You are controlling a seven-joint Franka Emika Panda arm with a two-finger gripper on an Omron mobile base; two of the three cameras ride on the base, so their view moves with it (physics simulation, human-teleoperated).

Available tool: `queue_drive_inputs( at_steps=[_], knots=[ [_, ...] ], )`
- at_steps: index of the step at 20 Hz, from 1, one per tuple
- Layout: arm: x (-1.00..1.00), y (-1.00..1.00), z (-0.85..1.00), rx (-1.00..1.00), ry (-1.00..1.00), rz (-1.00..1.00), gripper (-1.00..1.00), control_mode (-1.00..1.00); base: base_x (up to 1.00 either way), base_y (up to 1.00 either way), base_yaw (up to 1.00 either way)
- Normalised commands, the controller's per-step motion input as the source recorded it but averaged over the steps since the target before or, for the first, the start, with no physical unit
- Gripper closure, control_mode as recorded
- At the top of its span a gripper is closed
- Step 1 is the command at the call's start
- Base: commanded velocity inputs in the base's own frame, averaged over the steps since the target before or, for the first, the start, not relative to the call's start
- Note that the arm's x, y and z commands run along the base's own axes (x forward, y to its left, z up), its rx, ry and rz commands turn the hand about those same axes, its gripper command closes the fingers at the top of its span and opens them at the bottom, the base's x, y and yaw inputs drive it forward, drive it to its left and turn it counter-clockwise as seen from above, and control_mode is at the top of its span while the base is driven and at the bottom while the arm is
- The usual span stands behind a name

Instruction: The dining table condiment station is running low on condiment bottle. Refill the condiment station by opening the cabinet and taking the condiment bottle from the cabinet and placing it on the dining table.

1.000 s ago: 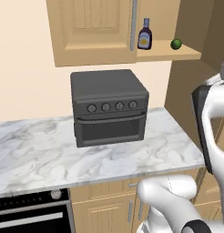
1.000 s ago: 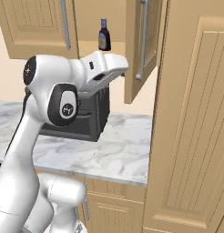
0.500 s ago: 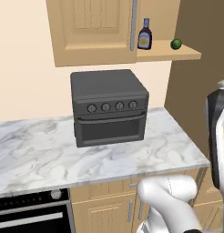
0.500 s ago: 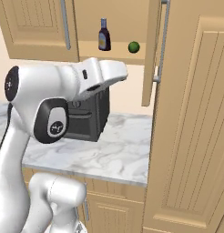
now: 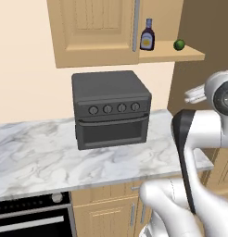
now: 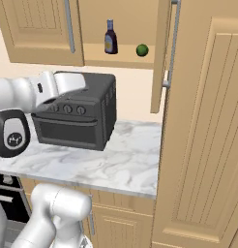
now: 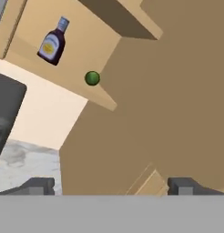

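A white-and-grey veined marble worktop [image 5: 51, 152] runs along a cream wall, carrying a dark toaster oven [image 5: 110, 109] with four knobs across its front; a black built-in oven [image 5: 32, 217] sits below at the left and light-wood drawer fronts fill the base beneath the worktop. Above the toaster oven hangs the cabinet [image 5: 95, 32], its left door closed behind a vertical grey bar handle and its right door [image 6: 162, 58] swung outward, edge-on in the right base view, baring the shelf. On that shelf the condiment bottle [image 5: 147, 36] stands upright: dark brown body, rounded shoulders, pale oval label, narrow blue neck and cap. A small green round fruit [image 5: 179, 44] lies on the same shelf, apart from the bottle and nearer the shelf's outer end. A tall wooden cupboard [image 6: 208, 126] rises right of the opened door, close beside it. In the hand view the shelf is off to the upper left and the gripper [image 7: 111, 185] faces a brown panel, its fingertips [image 7: 38, 185] spread wide with nothing between them, and bare shelf lies on either side of the bottle.
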Motion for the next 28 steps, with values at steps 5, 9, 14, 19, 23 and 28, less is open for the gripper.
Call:
queue_drive_inputs(
  at_steps=[5,9,14,19,23,28],
  knots=[
    [0.16,0.98,0.00,0.25,-0.20,0.19,-1.00,-1.00,0.00,0.00,0.00],
    [0.29,0.84,0.02,0.31,-0.31,0.25,-1.00,-1.00,0.00,0.00,0.00],
    [0.19,0.30,0.42,0.29,-0.22,0.20,-1.00,-1.00,0.00,0.00,0.00],
    [0.37,0.00,0.32,0.17,-0.19,0.22,-1.00,-1.00,0.00,0.00,0.00],
    [0.52,0.16,0.23,0.01,-0.10,0.05,-1.00,-1.00,0.00,0.00,0.00],
    [0.54,0.20,0.32,-0.09,0.00,0.00,-1.00,-1.00,0.00,0.00,0.00]
  ],
)
